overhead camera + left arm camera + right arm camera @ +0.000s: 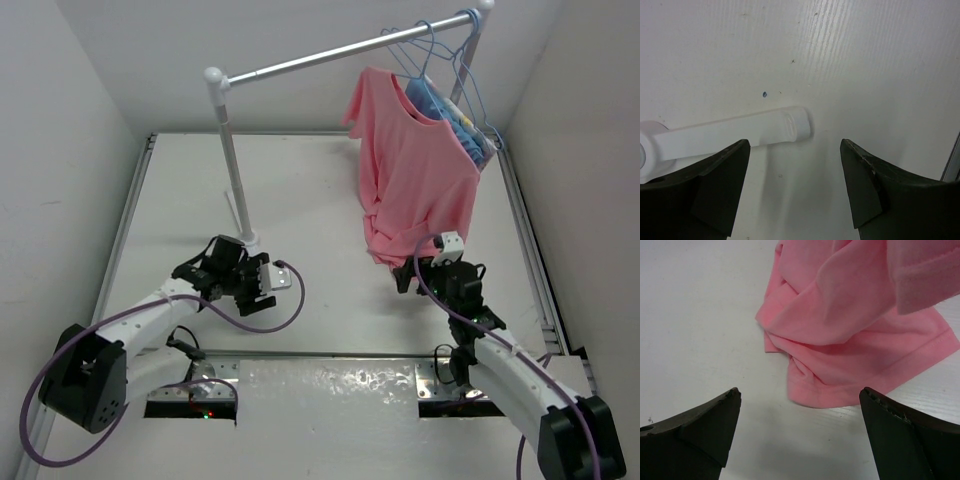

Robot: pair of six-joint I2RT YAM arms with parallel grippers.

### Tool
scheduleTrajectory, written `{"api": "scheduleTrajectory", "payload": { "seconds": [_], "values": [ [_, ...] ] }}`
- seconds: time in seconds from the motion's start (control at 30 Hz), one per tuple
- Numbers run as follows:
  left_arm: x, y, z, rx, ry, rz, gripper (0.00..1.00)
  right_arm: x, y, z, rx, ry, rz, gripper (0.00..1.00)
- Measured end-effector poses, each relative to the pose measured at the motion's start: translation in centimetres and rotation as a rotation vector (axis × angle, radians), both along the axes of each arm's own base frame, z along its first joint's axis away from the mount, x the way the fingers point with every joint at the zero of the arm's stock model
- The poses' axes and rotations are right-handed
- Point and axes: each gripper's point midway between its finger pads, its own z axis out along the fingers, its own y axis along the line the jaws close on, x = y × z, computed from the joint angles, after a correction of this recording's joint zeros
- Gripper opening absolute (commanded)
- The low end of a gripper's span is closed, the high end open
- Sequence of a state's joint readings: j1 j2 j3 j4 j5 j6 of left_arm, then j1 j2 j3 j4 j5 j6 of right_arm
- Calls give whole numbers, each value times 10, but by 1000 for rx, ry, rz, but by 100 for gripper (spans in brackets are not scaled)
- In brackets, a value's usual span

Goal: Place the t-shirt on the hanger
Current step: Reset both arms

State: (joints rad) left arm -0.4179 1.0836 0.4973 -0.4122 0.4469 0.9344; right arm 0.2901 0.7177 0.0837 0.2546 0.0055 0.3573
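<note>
The right gripper (800, 390) is held wide open with nothing between its dark, wedge-shaped fingers (700, 432), and the left gripper (794, 142) is likewise spread and empty, though less widely. Only the right wrist view shows the soft, creased hem of the salmon-pink t-shirt (415, 170), bunched in folds on the white table (330, 200) just ahead of the fingertips and not touched by them. Only the left wrist view shows the smooth, rounded white foot (730, 132) of the stand, lying flat on the finely ribbed table surface just beyond the left fingers. From above, the t-shirt is seen draped from a thin pale-blue wire hanger (408, 45) hooked on the grey metal rail (330, 55) at the far right. A blue garment (440, 100) is partly hidden behind it, and further look-alike hangers are hooked beside it.
</note>
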Motion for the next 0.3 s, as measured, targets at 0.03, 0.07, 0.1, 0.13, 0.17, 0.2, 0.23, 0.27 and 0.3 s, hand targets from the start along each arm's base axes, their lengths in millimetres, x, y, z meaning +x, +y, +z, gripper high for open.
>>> {"api": "scheduleTrajectory", "payload": {
  "seconds": [0.03, 0.07, 0.1, 0.13, 0.17, 0.2, 0.23, 0.27, 0.3],
  "values": [
    [0, 0, 0, -1, -2, 0, 70, 0, -1, 0, 1, -4, -4, 99],
    [0, 0, 1, -2, -5, 0, 70, 1, -2, 2, 1, -11, -10, 99],
    [1, 0, 2, -4, -8, 0, 70, 1, -2, 3, 2, -18, -13, 99],
    [1, 0, 3, -6, -13, 0, 70, 2, -2, 4, 3, -25, -14, 99],
    [2, -1, 4, -9, -19, 0, 70, 2, -2, 6, 5, -33, -16, 99],
    [2, -1, 6, -11, -25, 0, 70, 3, -2, 6, 6, -39, -17, 99],
    [3, -1, 7, -14, -33, 0, 70, 3, -2, 7, 9, -46, -16, 99],
    [3, -2, 8, -16, -37, 0, 70, 3, -2, 8, 10, -51, -16, 99],
    [4, -2, 9, -18, -41, -1, 70, 3, -2, 7, 11, -54, -15, 99]
  ]
}}
